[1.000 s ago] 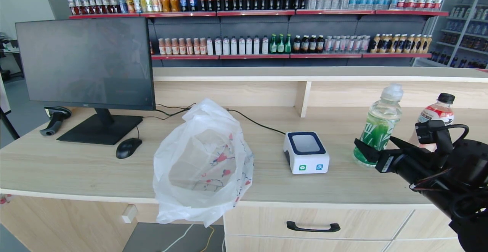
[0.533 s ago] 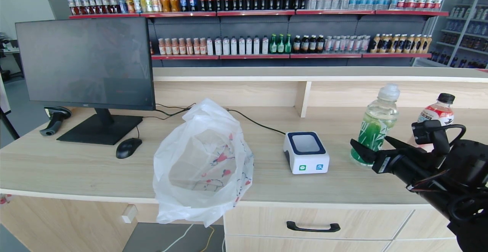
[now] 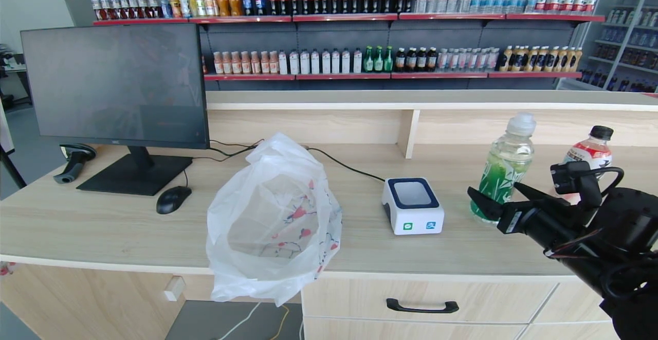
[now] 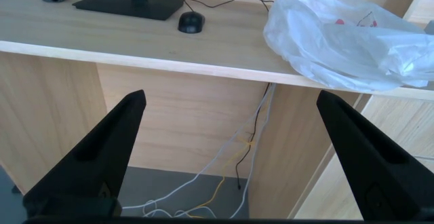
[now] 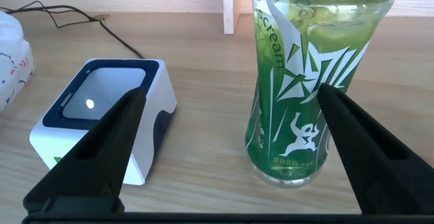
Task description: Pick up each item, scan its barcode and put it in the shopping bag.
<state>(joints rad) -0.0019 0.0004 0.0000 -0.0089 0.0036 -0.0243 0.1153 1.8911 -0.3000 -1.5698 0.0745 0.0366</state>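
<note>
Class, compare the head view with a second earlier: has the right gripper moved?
Yes. The right gripper has shifted left, closer to the fixed scanner, and stands open around the green bottle.

Bare counter (image 3: 457, 239) is lying open between scanner (image 3: 412, 205) and green bottle (image 3: 506, 167); red-label bottle (image 3: 591, 152) is standing near on its right. Shopping bag (image 3: 275, 221) is gaping upward, nothing blocking its mouth.

The right gripper (image 5: 232, 94) holds its dark fingers wide apart. Ahead stands a green-labelled drink bottle (image 5: 305, 102), upright on the wooden counter (image 5: 196, 183) – a white barcode scanner (image 5: 102, 115) just beside it.
</note>
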